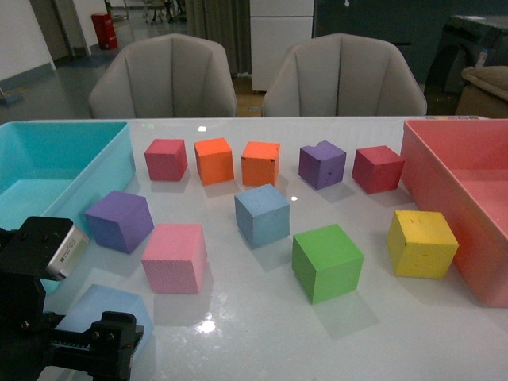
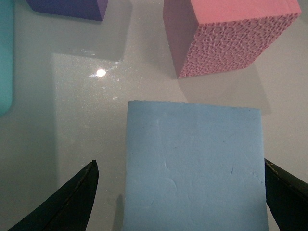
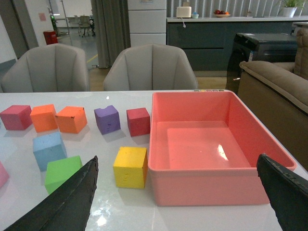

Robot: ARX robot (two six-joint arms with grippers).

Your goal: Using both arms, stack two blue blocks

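Observation:
One light blue block point(image 1: 262, 214) stands on the white table near the middle; it also shows in the right wrist view point(image 3: 48, 149). The second blue block point(image 1: 101, 313) sits at the front left, partly hidden by my black left arm point(image 1: 32, 302). In the left wrist view this block point(image 2: 192, 173) lies between the fingers of my open left gripper point(image 2: 180, 163), with a gap on the left side. My right gripper point(image 3: 177, 158) is open and empty, held above the table's right side facing the pink bin; it does not show in the front view.
A turquoise bin point(image 1: 111, 159) stands at the left and a pink bin point(image 1: 444, 167) at the right. Purple point(image 1: 119, 221), pink point(image 1: 175, 258), green point(image 1: 327, 262) and yellow point(image 1: 422, 243) cubes surround the blue blocks. A row of red, orange and purple cubes lies behind.

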